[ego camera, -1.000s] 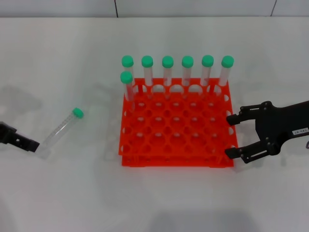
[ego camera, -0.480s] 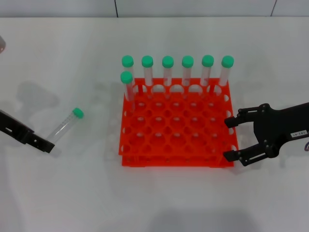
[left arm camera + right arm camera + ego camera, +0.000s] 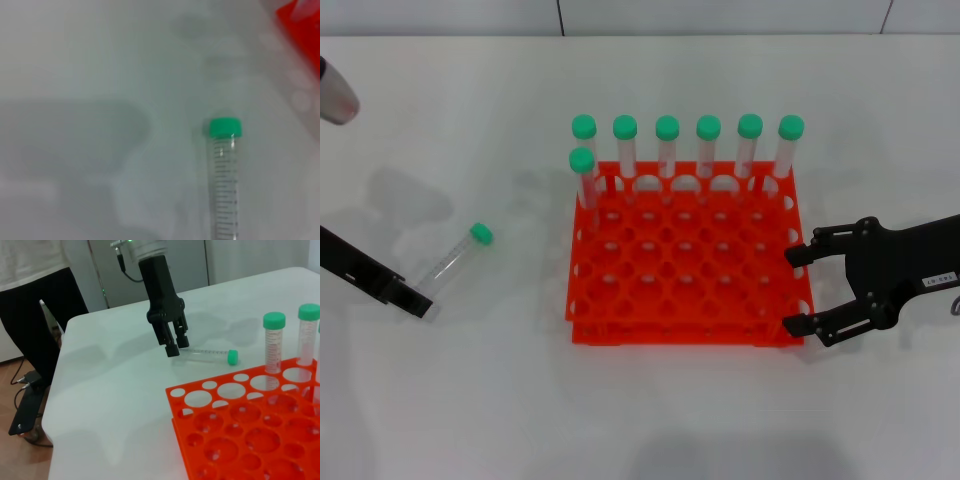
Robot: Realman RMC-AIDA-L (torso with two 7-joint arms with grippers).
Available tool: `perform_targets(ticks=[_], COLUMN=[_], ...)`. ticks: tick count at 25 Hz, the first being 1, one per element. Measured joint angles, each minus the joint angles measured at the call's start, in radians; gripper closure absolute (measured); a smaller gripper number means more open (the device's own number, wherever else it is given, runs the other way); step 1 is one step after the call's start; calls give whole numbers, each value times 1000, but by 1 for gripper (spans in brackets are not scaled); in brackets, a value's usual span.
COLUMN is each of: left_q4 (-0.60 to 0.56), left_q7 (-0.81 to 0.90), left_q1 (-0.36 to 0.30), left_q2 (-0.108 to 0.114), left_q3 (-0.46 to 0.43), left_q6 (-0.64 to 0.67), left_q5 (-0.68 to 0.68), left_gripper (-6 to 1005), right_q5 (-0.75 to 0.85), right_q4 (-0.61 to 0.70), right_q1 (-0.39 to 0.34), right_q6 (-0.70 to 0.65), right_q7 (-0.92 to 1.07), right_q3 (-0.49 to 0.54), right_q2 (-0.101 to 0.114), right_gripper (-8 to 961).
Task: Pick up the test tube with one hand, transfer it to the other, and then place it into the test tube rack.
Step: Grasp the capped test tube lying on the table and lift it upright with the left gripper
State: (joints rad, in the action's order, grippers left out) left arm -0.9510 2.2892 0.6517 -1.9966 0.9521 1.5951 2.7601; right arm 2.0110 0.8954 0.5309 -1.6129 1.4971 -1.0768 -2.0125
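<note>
The test tube [image 3: 450,262] lies flat on the white table left of the rack, with its green cap [image 3: 481,234] pointing toward the rack. My left gripper [image 3: 415,300] hangs tip-down at the tube's clear bottom end; it also shows in the right wrist view [image 3: 176,346], right by the lying tube [image 3: 205,356]. The left wrist view shows the tube [image 3: 224,185] lengthwise. The orange-red test tube rack [image 3: 685,335] stands mid-table. My right gripper [image 3: 800,290] is open and empty beside the rack's right side.
Several green-capped tubes [image 3: 667,145] stand upright in the rack's back row, and one more [image 3: 583,175] at the left of the second row. A person in dark trousers [image 3: 40,300] stands beyond the table's far-left edge.
My left gripper has moved right, from near the left edge up to the tube's bottom end. The tube has not moved. The right gripper has stayed put.
</note>
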Motion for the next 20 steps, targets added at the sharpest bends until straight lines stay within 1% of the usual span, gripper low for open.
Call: perform_targets(ticks=[2, 7, 12, 20], left_q4=[0, 0, 0, 7], left_q7=[6, 7, 11, 19], left_q1=[0, 3, 7, 15], left_q2=[-7, -16, -22, -22], left_q3=[4, 4, 5, 5], left_q6=[-5, -9, -17, -18], left_q5=[14, 20, 21, 21], left_gripper=[430, 497, 527, 576], right_q5=[0, 0, 0, 3], right_q4=[-1, -1, -3, -3], right_q1=[0, 0, -1, 0], right_q6=[0, 2, 3, 5], right_q7=[0, -4, -5, -5], right_q3=[0, 0, 0, 0], right_q2=[0, 0, 0, 0], right_gripper=[88, 88, 89, 89])
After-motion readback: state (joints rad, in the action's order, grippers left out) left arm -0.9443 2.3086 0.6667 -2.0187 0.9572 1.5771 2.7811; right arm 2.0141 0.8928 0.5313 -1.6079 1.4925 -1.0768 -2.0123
